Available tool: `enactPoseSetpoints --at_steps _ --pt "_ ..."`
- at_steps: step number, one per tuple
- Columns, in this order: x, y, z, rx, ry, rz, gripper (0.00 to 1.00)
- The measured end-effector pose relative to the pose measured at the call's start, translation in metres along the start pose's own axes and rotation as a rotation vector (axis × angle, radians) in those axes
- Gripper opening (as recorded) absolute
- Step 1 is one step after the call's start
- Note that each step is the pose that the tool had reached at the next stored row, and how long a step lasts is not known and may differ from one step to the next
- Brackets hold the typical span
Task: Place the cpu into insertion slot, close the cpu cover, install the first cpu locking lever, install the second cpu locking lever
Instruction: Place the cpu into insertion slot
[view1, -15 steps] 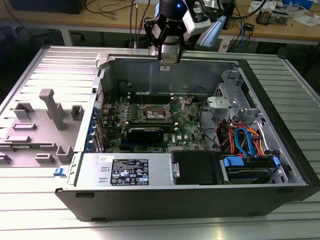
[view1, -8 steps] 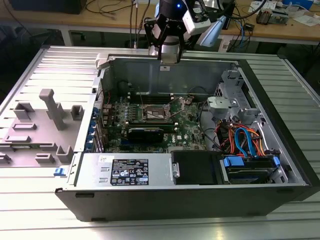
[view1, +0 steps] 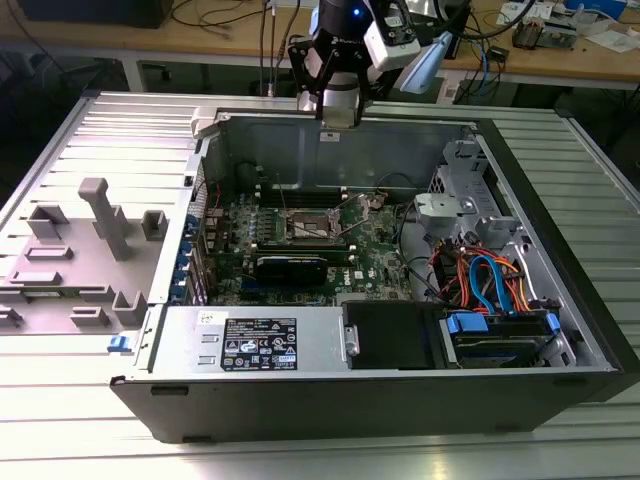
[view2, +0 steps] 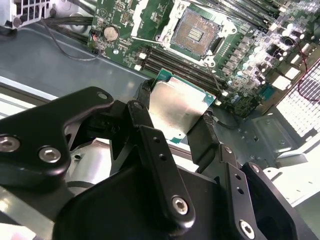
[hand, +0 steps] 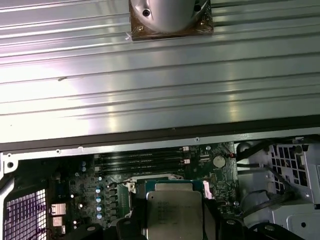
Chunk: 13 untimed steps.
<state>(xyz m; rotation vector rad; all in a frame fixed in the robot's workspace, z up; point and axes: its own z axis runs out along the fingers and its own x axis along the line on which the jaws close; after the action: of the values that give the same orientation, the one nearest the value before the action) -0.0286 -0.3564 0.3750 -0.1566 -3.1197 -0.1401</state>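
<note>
My gripper (view2: 175, 111) is shut on the cpu (view2: 179, 106), a flat square chip with a dull silver top, held by its opposite edges between two black fingers (view2: 145, 95). In the first wrist view the cpu (hand: 172, 212) hangs over the green motherboard (hand: 220, 175). The insertion slot (view2: 195, 32) lies bare on the board with its dark centre exposed, some way beyond the chip. A thin wire lever (view2: 150, 41) runs beside it. In the exterior view the gripper (view1: 338, 108) hovers over the case's back wall, above and behind the slot (view1: 310, 224).
The open computer case (view1: 330, 140) has tall metal walls around the board. Memory slots (view2: 175, 65) flank the socket. Coloured cables (view1: 480, 275) and a drive bay fill the exterior view's right, and a power supply (view1: 250, 340) sits in front. A grey fixture (view1: 95, 240) stands at the left.
</note>
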Motion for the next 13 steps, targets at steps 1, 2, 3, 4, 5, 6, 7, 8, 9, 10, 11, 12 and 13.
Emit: enactPoseSetpoints --at_steps 1,2,3,4,5,6,7,8,9,10,11,12,13 --pt "0.0 -0.0001 0.0 0.0003 -0.0017 0.018 0.54" --pt "0.0 -0.0002 0.0002 -0.0001 -0.0033 0.036 0.54" --pt "0.0 -0.0003 0.0003 -0.0004 -0.0049 0.054 0.54" --pt "0.0 -0.0006 0.0005 -0.0009 -0.006 0.067 0.54" --pt "0.0 -0.0006 0.0005 -0.0007 -0.0065 0.073 0.54" --pt "0.0 -0.0006 0.0006 -0.0008 -0.0072 0.081 0.54" --pt "0.0 -0.0008 0.0008 -0.0009 -0.0076 0.085 0.54" --pt "0.0 -0.0012 0.0012 -0.0012 -0.0083 0.092 0.54" --pt "-0.0002 -0.0018 0.0014 -0.0013 -0.0085 0.094 0.54" --pt "-0.0003 -0.0029 0.0015 -0.0013 -0.0086 0.095 0.54" --pt "-0.0004 -0.0044 0.0015 -0.0012 -0.0086 0.096 0.54" --pt "-0.0004 -0.0045 0.0015 -0.0011 -0.0086 0.096 0.54" --pt "-0.0005 -0.0048 0.0015 -0.0011 -0.0086 0.096 0.54"
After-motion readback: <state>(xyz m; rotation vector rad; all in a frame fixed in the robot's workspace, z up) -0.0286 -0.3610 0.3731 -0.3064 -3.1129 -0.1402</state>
